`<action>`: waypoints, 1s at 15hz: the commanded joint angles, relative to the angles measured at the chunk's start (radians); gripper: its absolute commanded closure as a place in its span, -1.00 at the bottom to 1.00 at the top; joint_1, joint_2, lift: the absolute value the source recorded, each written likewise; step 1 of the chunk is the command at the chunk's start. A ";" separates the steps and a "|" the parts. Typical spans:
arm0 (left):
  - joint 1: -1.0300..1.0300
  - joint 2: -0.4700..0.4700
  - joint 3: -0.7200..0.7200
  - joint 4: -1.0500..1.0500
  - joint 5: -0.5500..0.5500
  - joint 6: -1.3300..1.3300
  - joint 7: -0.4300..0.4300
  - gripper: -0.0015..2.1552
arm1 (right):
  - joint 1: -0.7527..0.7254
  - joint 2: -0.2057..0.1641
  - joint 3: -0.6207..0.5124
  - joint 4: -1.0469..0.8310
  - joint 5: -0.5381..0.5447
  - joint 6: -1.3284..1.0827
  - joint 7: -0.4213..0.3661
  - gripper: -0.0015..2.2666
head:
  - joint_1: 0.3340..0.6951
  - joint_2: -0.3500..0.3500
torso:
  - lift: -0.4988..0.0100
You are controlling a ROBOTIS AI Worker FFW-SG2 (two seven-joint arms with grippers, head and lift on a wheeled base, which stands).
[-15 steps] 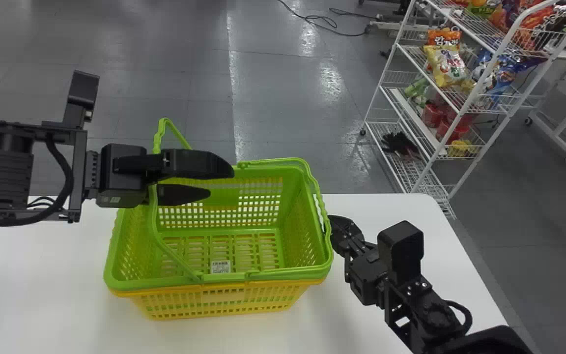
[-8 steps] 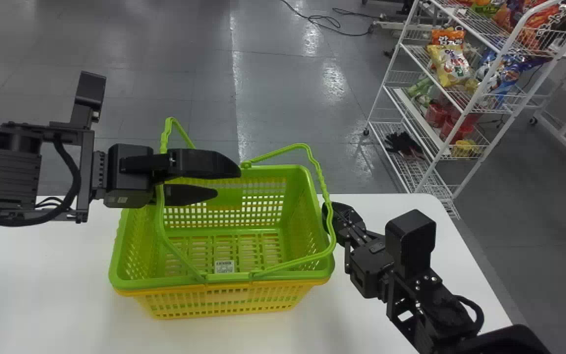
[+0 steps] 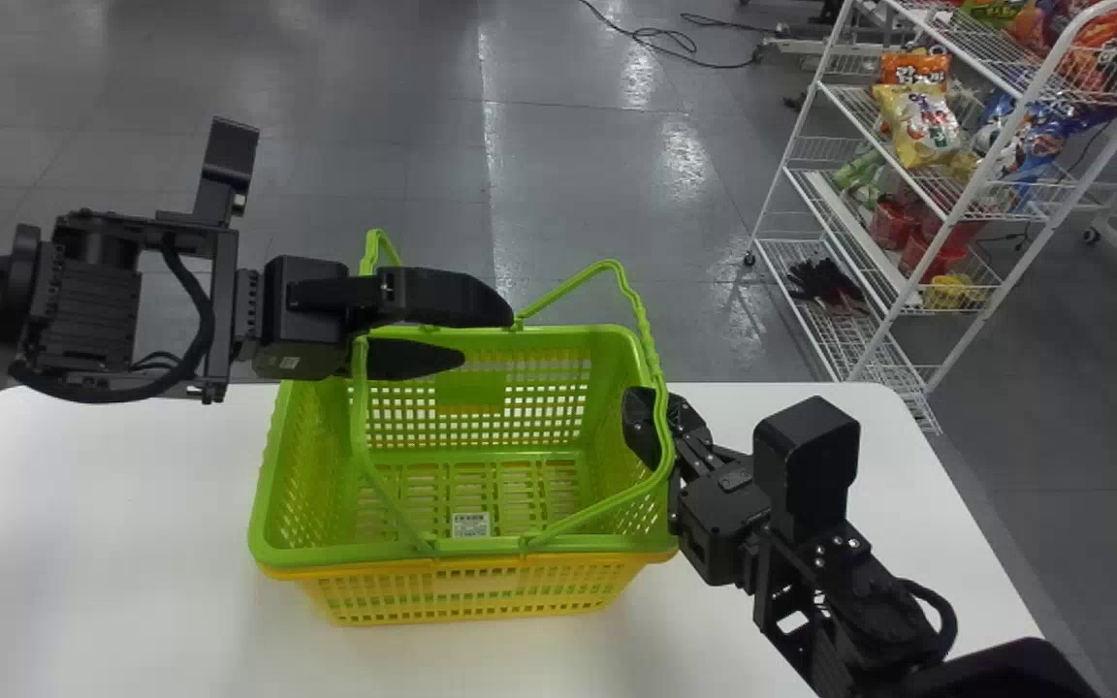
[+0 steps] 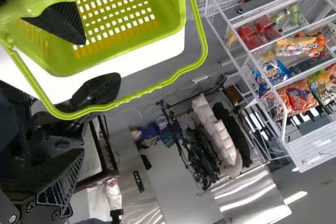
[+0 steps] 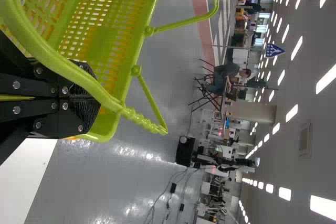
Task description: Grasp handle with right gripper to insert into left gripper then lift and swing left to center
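The right handle [image 3: 651,354] stood raised at the basket's [image 3: 345,557] right end, running across the right gripper [image 3: 640,427], whose fingers were closed together (the handle lay outside their pads). By the raised left handle [image 3: 359,388], the left gripper [image 3: 488,337] was open over the basket, which sat on the worktop [image 3: 132,485].
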 commanded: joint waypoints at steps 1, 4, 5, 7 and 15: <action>-0.024 -0.004 -0.018 0.023 -0.016 -0.008 -0.003 -0.93 | -0.004 0.012 0.021 -0.004 0.009 0.015 -0.001 0.98 | 1.00 -0.38 | 0.60; -0.033 -0.010 -0.026 0.042 -0.018 -0.014 -0.004 -0.93 | -0.010 0.025 0.050 -0.015 0.023 0.031 -0.006 0.98 | 1.00 -0.35 | 0.60; -0.033 -0.010 -0.034 0.042 -0.018 -0.014 -0.004 -0.93 | -0.011 0.029 0.059 -0.017 0.030 0.031 -0.006 0.98 | 1.00 -0.34 | 0.60; -0.033 -0.018 -0.038 0.042 -0.018 -0.014 -0.004 -0.93 | -0.014 0.039 0.087 -0.017 0.047 0.034 -0.007 0.98 | 1.00 -0.31 | 0.60; -0.053 -0.061 -0.054 0.069 -0.032 -0.024 -0.006 -0.93 | -0.042 0.052 0.150 -0.013 0.066 0.037 -0.017 0.98 | 1.00 -0.25 | 0.60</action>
